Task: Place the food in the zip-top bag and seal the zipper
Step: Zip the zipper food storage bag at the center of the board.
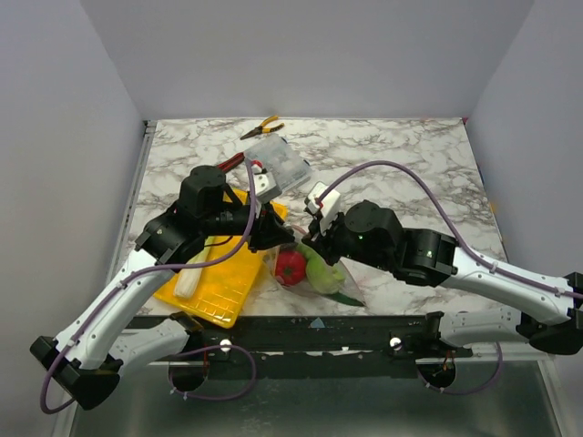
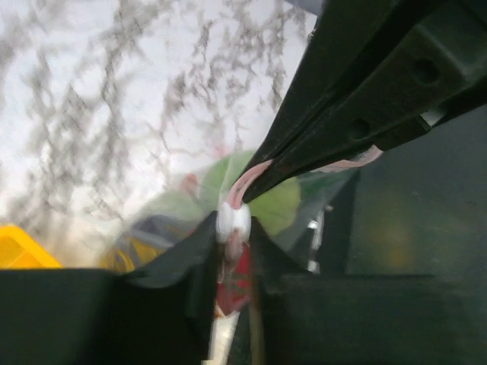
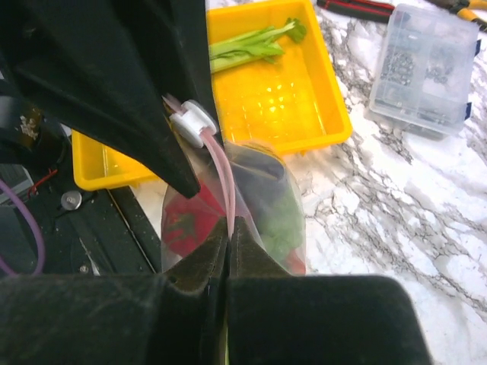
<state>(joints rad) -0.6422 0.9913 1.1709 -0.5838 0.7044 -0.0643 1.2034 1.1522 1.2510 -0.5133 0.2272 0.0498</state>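
By the bench's (image 1: 410, 173) near edge, left of middle, the yellow tray (image 1: 219, 296) holds a leek (image 1: 194, 276) not yet bagged. Just right of it, the left hand (image 1: 276, 231) pinches the zipper (image 3: 221, 175) at its white slider (image 3: 192, 120). The pink strip runs rightward to the right hand (image 3: 229, 237), clamped shut on it, so its long axis spans hand to hand. The zip-top bag (image 1: 308, 278) sags beneath, with a tomato (image 1: 290, 267) and a cabbage (image 1: 323, 271) inside. Sealing likely means drawing the slider toward the right hand. No writing is legible.

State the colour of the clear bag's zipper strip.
Thin pink zipper strip, clearest in the right wrist view.
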